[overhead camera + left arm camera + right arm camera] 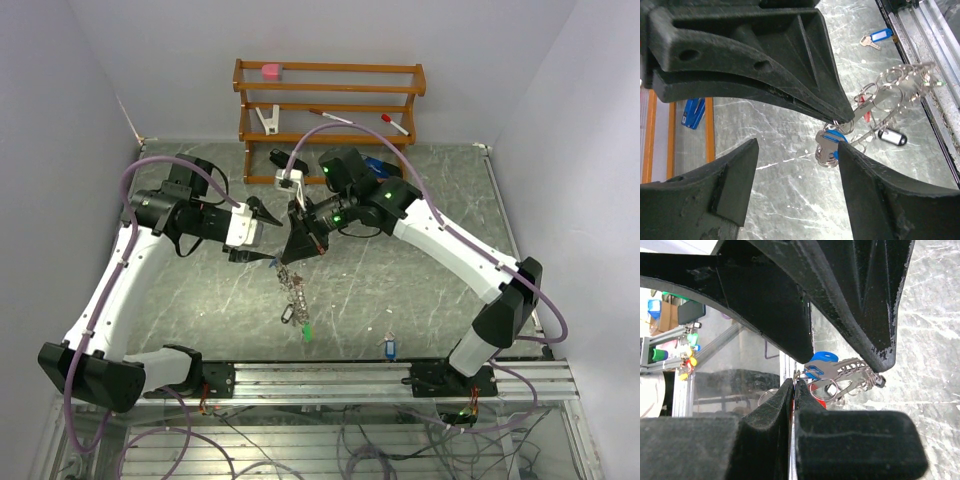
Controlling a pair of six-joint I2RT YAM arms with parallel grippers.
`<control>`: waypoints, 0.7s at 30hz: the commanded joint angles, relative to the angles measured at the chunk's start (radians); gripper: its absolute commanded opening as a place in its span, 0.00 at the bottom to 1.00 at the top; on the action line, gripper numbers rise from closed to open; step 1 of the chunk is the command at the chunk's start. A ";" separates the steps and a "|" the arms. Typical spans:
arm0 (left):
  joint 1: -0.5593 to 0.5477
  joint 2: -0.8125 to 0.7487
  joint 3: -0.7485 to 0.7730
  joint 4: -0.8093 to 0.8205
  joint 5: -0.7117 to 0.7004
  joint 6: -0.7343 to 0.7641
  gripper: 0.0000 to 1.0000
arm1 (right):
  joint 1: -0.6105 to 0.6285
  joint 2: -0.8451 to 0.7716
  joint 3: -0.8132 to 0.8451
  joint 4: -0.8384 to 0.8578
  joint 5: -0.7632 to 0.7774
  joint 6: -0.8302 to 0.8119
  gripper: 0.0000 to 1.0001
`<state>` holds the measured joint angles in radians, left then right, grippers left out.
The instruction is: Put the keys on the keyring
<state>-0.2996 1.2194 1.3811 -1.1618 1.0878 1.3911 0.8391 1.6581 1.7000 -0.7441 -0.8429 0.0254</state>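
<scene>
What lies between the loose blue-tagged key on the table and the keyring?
Nothing but bare marble tabletop. The left wrist view shows the stretch between the blue-tagged key and the keyring clearly, with no object on it.

- The blue-headed key (821, 363) sat near the middle, its silvery blade running right into a bunch of other silvery keys (852, 371).
- Just below and left of that key, the right gripper (793, 385) had its two black fingers pressed together, and thin wire loops of the keyring (835, 386) met their tips.
- Above the key, the left gripper (845, 358) stood spread, with one fingertip at the key's upper left and the other off to its right.
- A red tag (821, 403) peeked out just beneath the key.
- Right of the key lay the grey marbled table (932, 340), and well to its left stood a blurred metal frame (715, 347).
</scene>
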 commanded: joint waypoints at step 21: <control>-0.052 -0.002 -0.015 0.022 0.066 -0.030 0.52 | -0.044 -0.040 -0.027 0.097 -0.031 0.059 0.00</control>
<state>-0.3363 1.2213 1.3808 -1.1564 1.1164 1.3666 0.7979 1.6558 1.6619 -0.6918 -0.8436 0.0685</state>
